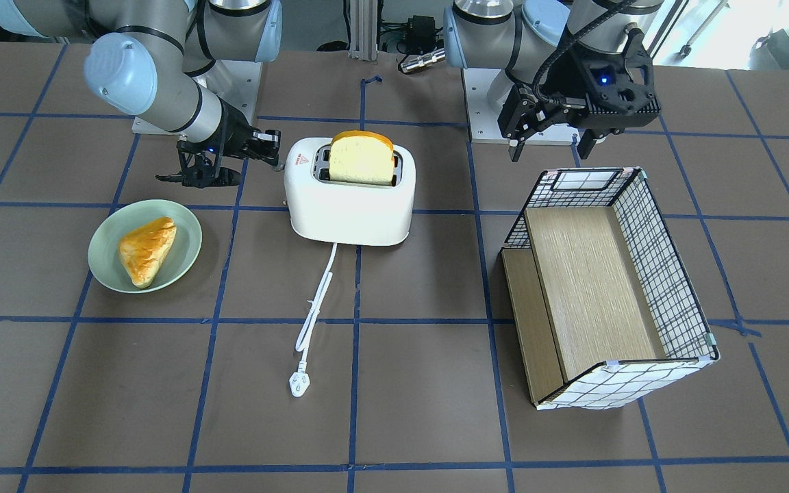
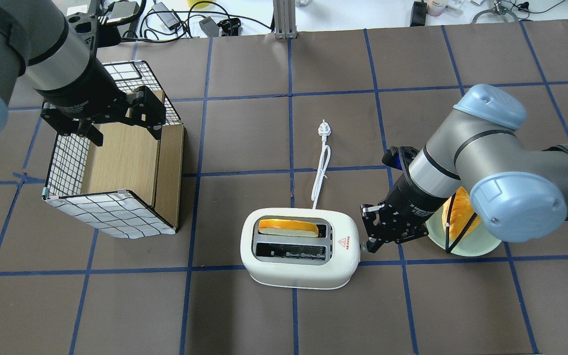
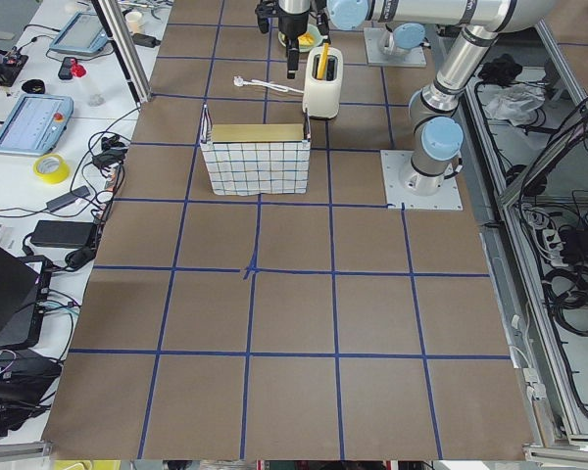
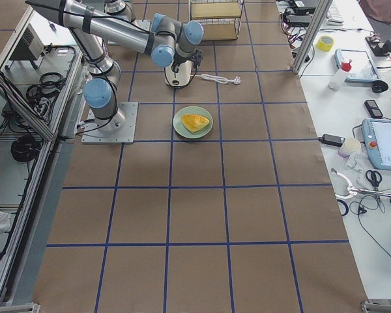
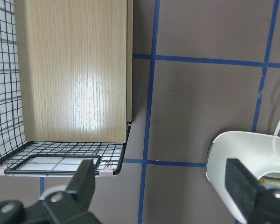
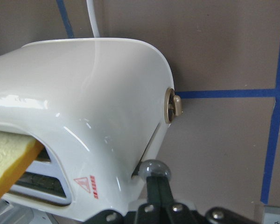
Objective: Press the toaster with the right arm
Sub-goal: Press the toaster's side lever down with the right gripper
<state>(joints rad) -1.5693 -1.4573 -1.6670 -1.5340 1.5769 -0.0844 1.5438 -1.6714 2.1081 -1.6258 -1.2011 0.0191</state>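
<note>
The white two-slot toaster (image 1: 350, 202) stands mid-table with a yellow bread slice (image 1: 361, 157) sticking up out of one slot. It also shows in the overhead view (image 2: 299, 266) and in the right wrist view (image 6: 84, 93). My right gripper (image 1: 272, 149) is shut, and its black fingertips (image 6: 154, 170) are at the toaster's grey lever knob, below a beige knob (image 6: 171, 106). In the overhead view the right gripper (image 2: 366, 245) is at the end with the red triangle sticker (image 2: 342, 242). My left gripper (image 1: 552, 140) is open and empty, hovering over the wire-grid basket's near end.
A green plate (image 1: 103, 233) with a golden pastry (image 1: 148, 250) sits beside the right arm. The wire-grid basket (image 1: 668, 274) with wooden shelves lies on the robot's left. The toaster's white cord and plug (image 1: 298, 385) trail away from the robot.
</note>
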